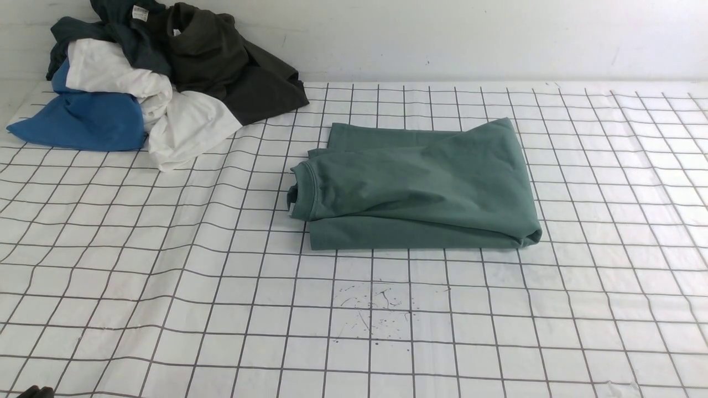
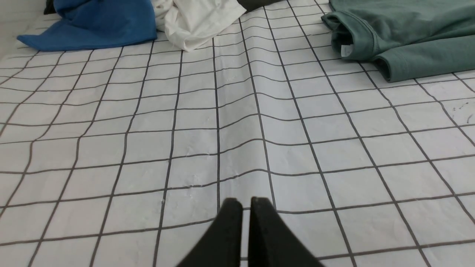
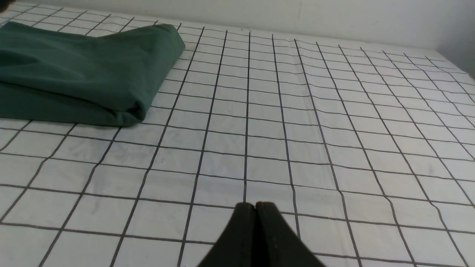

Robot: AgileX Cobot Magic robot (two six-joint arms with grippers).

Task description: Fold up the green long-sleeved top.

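Note:
The green long-sleeved top (image 1: 420, 188) lies folded into a thick rectangle in the middle of the gridded table, its ribbed neck facing left. It also shows in the left wrist view, green top (image 2: 404, 33), with a white label at the neck, and in the right wrist view, green top (image 3: 81, 70). My left gripper (image 2: 243, 202) hovers over bare cloth well short of the top, its fingers nearly together and holding nothing. My right gripper (image 3: 255, 205) is shut and empty, over the grid to the right of the top. Only a dark tip of the left arm (image 1: 36, 391) shows in the front view.
A heap of other clothes (image 1: 149, 77) sits at the back left: a blue garment (image 1: 83, 121), a white one (image 1: 182, 127), a dark olive-black one (image 1: 238, 72). Ink specks (image 1: 370, 309) mark the tablecloth in front of the top. A white wall (image 1: 442, 33) bounds the far edge.

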